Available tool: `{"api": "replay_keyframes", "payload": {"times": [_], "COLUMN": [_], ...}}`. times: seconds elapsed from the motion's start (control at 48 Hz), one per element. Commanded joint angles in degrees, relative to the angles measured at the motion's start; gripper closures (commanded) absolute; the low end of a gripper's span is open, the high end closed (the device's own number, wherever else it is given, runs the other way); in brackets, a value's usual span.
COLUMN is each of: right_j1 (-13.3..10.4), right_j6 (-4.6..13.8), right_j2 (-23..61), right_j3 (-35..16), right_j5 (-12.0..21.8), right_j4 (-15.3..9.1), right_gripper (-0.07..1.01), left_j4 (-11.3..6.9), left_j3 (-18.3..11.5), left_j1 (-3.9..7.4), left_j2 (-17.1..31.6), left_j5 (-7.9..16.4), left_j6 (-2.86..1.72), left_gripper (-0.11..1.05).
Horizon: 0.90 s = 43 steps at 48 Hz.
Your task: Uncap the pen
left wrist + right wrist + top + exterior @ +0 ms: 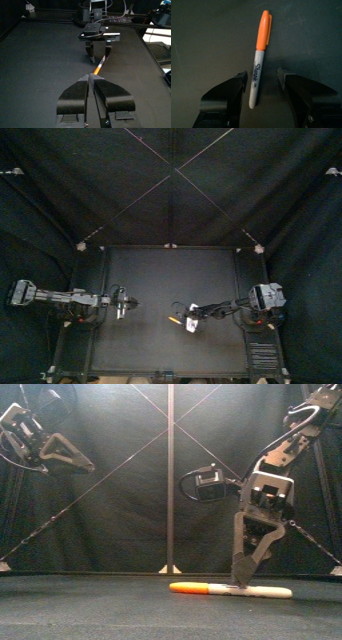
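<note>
The right gripper (pixel 260 75) is down at the table (pixel 80 609) with its jaws parted on either side of the pen's (pixel 258 57) white barrel, the orange cap (pixel 265 30) lying beyond its tips, and the left gripper (pixel 91 76), jaws together, raised well apart facing it.

The only words that can be read are on the marker pen (pixel 258 57) with a white barrel and an orange cap, which lies on the near right part of the table. A black script brand name, "Sharpie", runs lengthwise along the white barrel, as the right wrist view shows. In the top, front and left wrist views this lettering is too small to read.
</note>
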Motion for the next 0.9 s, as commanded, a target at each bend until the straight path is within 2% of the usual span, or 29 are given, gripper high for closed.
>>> {"api": "replay_keyframes", "payload": {"times": [0.021,0.25,0.375,0.479,0.625,0.729,0.896], "right_j1": [0.3,1.2,1.8,1.7,1.3,1.2,-0.7], "right_j6": [0.18,0.18,0.18,0.09,0.09,0.09,0.09], "right_j2": [0.4,2.0,2.5,1.8,-1.2,-4.0,-7.8], "right_j3": [-1.1,-1.9,-2.4,-2.8,-3.7,-4.3,-6.7], "right_j5": [0.5,2.5,3.4,3.4,3.6,3.7,3.6], "right_j4": [0.1,0.8,1.1,0.4,-2.8,-5.5,-9.1], "right_gripper": [0.16,0.41,0.44,0.44,0.44,0.44,0.44], "left_j4": [-0.26,-0.26,-0.26,-0.26,-0.26,-0.62,-5.10], "left_j3": [-0.7,-0.7,-0.7,-0.6,-0.7,-0.9,-1.4], "left_j1": [-0.09,-0.09,0.00,0.18,0.35,0.88,1.41], "left_j2": [0.0,0.0,0.0,-0.1,0.0,0.0,0.0], "left_j5": [-0.3,-0.3,-0.3,-0.3,-0.3,-0.4,-1.2], "left_j6": [0.00,0.00,0.00,0.00,0.00,-0.18,-0.09], "left_gripper": [0.41,0.41,0.41,0.41,0.40,0.40,0.35]}}
